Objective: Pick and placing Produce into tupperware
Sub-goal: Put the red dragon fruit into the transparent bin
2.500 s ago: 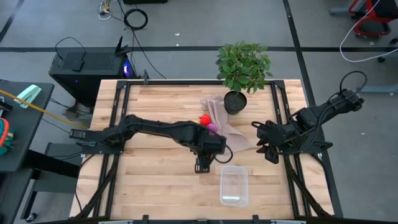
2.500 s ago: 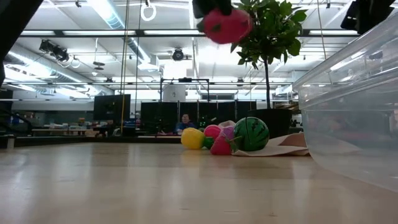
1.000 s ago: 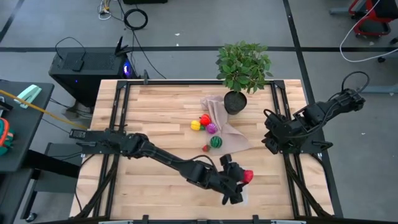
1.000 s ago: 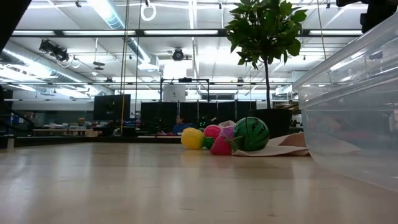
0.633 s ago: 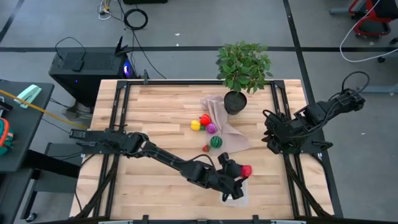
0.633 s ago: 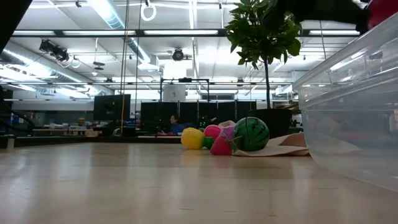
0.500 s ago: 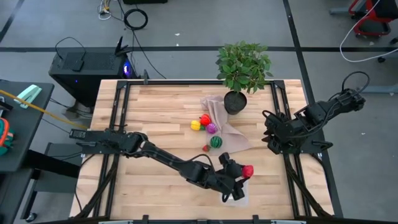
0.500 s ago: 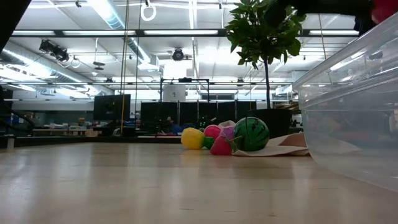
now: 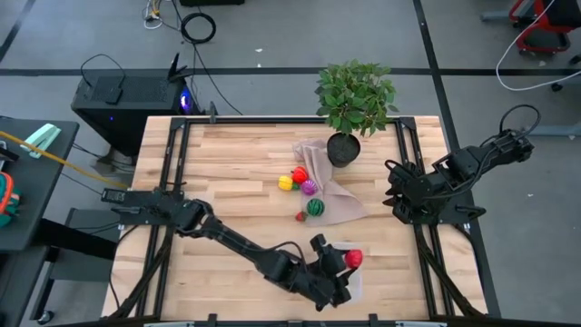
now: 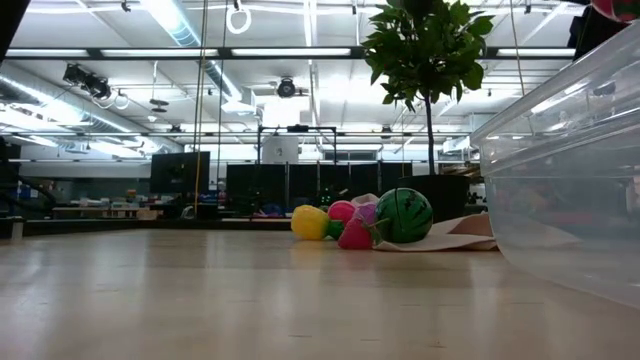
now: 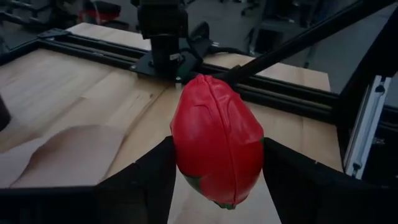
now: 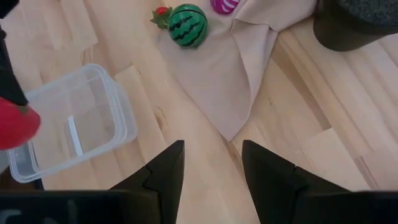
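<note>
My left gripper (image 9: 349,261) reaches over the clear tupperware (image 9: 356,283) near the table's near edge, shut on a red toy fruit (image 11: 217,140). That fruit also shows in the right wrist view (image 12: 15,124) beside the tupperware (image 12: 74,121). The rest of the produce lies by the beige cloth: a yellow piece (image 9: 285,183), a red one (image 9: 299,174), a purple one (image 9: 310,188), a striped green one (image 9: 314,207) and a small red one (image 9: 300,216). My right gripper (image 12: 211,168) waits open at the table's right side. My left gripper pinches the red toy fruit between its two fingers, one finger (image 11: 149,180) on each of its opposite sides (image 11: 183,155). The fingers come from the table's left, pointing toward the right arm. The fruit is lifted clear, above the tupperware, its long axis across the fingers.
A potted plant (image 9: 354,100) stands at the far edge, its pot (image 9: 343,149) beside the beige cloth (image 9: 338,195). Black frame rails (image 9: 413,227) run along the table's sides. Bare wood lies left of the tupperware.
My left gripper has kept shut on the red fruit over the tupperware. In the last half second it has shifted a little toward the near edge and the table's left, and its forearm has swung nearer the near edge.
</note>
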You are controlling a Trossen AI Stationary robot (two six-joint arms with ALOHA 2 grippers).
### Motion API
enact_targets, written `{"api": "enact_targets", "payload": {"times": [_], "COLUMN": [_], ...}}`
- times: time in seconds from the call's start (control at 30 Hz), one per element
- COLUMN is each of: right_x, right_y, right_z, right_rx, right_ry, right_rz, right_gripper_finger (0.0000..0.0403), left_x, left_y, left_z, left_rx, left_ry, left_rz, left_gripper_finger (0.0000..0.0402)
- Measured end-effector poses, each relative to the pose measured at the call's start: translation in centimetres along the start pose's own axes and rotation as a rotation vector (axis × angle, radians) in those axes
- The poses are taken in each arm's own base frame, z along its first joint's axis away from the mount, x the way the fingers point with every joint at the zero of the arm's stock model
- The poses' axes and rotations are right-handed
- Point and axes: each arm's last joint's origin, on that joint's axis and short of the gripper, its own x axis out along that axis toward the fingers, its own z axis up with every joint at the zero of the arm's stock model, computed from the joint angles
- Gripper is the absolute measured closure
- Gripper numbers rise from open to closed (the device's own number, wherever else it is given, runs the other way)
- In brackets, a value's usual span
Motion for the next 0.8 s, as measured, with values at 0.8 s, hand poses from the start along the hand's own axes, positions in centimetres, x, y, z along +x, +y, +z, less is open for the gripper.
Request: {"api": "enact_targets", "payload": {"times": [0.8], "right_x": [0.0], "right_y": [0.0], "right_z": [0.1], "right_rx": [0.011], "right_ry": [-0.022], "right_rz": [-0.012], "right_gripper_finger": [0.0235], "left_x": [-1.8], "left_y": [0.4], "left_z": [-2.7], "left_rx": [-0.188], "left_ry": [-0.04], "left_rz": [0.28], "left_gripper_finger": [0.0181]}}
